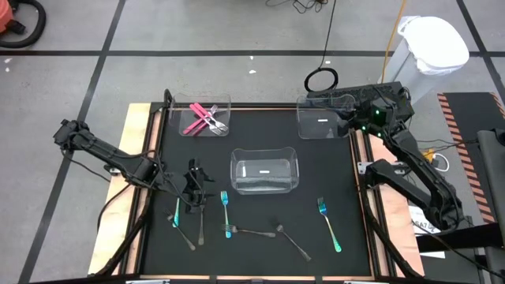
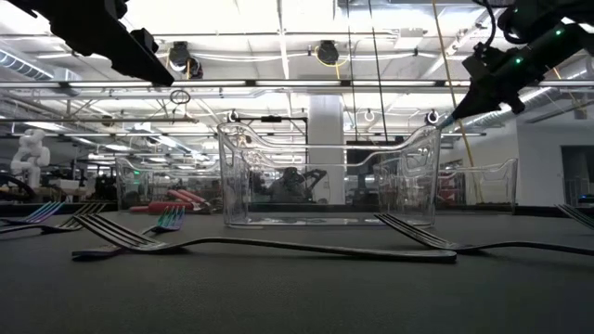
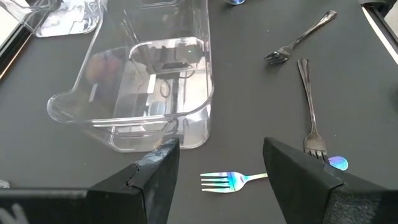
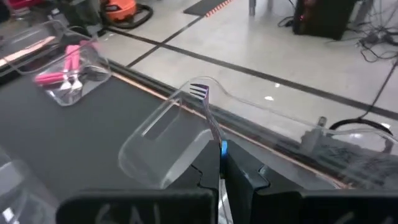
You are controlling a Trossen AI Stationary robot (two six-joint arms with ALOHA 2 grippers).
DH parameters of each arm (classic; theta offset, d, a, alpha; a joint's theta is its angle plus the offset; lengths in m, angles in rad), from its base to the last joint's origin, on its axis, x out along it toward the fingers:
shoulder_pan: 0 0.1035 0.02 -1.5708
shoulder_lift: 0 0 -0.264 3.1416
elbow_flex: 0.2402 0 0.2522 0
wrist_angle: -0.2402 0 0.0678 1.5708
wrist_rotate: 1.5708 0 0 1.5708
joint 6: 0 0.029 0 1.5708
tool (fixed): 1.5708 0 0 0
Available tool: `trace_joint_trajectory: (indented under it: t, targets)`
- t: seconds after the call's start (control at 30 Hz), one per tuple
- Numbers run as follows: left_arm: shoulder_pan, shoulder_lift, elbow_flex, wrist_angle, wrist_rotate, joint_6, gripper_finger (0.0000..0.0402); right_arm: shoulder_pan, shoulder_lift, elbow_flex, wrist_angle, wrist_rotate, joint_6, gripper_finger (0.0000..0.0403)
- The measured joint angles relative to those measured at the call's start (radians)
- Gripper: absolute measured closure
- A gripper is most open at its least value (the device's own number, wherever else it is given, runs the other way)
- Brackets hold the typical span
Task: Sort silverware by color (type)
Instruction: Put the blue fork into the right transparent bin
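High view: the right gripper (image 1: 347,121) hangs over the far-right clear bin (image 1: 322,118), presumably to drop a blue piece there; pink silverware (image 1: 203,118) already fills the far-left bin (image 1: 222,101).

Low view: grey forks (image 2: 269,245) lie before the empty middle bin (image 2: 327,178).

Left wrist view: the left gripper (image 3: 219,163), fingers spread and empty, hovers above a blue fork (image 3: 231,181).

Right wrist view: the right fingers pinch an iridescent fork (image 4: 206,111) upright.
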Motion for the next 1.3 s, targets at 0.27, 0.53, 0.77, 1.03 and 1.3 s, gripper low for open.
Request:
trace_joint_trajectory:
  t: [0.27,0.53,0.77,1.03,1.3]
  targets:
    - [0.000,0.000,0.000,0.000,-0.002,0.001,0.0169,-0.021,0.069,0.000,-0.046,-0.037,-0.015,0.0399]
    - [0.000,0.000,0.000,0.000,-0.004,0.001,0.0169,-0.021,0.142,0.000,-0.077,-0.039,-0.033,0.0399]
    - [0.000,0.000,0.000,0.000,-0.004,0.000,0.0169,-0.021,0.214,0.002,-0.088,-0.035,-0.048,0.0382]
    - [0.000,0.000,0.000,0.000,-0.004,0.000,0.0169,0.001,0.238,0.002,-0.082,0.018,-0.048,0.0334]
    - [0.000,0.000,0.000,0.000,-0.004,0.000,0.0169,0.026,0.245,0.002,-0.075,0.074,-0.051,0.0277]
